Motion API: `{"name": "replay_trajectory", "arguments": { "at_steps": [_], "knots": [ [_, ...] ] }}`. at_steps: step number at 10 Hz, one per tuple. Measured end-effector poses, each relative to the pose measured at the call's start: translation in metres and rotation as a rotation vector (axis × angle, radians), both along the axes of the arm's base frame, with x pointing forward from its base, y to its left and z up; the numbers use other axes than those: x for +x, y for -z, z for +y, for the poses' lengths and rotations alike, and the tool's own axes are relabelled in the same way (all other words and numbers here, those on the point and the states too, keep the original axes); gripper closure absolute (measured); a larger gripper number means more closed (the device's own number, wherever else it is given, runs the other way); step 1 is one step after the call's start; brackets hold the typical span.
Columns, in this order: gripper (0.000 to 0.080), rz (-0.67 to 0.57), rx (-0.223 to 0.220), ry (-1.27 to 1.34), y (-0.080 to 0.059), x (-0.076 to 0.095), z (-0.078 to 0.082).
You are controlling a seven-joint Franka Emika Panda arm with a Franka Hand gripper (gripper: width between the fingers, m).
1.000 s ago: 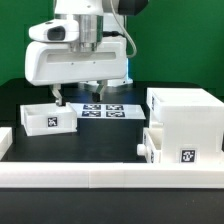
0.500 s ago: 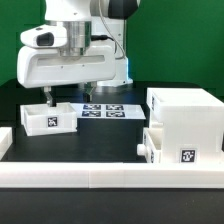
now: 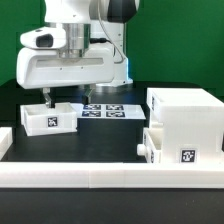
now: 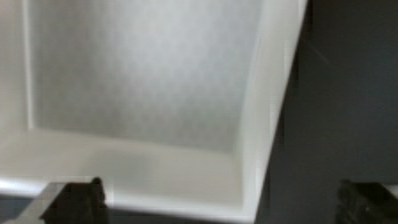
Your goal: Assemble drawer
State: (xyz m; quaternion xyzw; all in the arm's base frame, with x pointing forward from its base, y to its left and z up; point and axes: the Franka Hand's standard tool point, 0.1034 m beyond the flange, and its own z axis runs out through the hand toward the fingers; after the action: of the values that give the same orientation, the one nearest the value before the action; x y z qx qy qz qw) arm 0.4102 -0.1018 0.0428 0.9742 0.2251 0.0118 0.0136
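desk (image 3: 110, 135): black top, green backdrop behind.
case (image 3: 185, 115): front corner, exterior view's right; second tray (image 3: 150, 146) sits partly in its slot.
loose tray (image 3: 45, 120): near the desk's edge on the exterior view's left.
gripper (image 4: 217, 200): jaws spread wide, empty, astride the loose tray's side wall.
step: likely grasping the loose tray.
next: descend squarely, pinch the wall.

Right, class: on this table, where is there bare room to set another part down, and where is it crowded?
Bare: the black table between the small tray and the big case, bordered behind by the marker board and in front by the low wall. Crowded: over the tray, where the gripper hangs.
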Motion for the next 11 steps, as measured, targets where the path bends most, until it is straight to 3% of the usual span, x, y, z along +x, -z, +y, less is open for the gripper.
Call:
{"name": "replay_trajectory", "arguments": {
  "at_steps": [6, 10, 11],
  "knots": [
    [0.0151, 0.03, 0.0, 0.009, 0.033, -0.03, -0.005],
    [0.0151, 0.038, 0.002, 0.007, 0.038, -0.039, -0.004],
    [0.0256, 0.038, 0.002, 0.007, 0.039, -0.039, -0.004]
  ]
}}
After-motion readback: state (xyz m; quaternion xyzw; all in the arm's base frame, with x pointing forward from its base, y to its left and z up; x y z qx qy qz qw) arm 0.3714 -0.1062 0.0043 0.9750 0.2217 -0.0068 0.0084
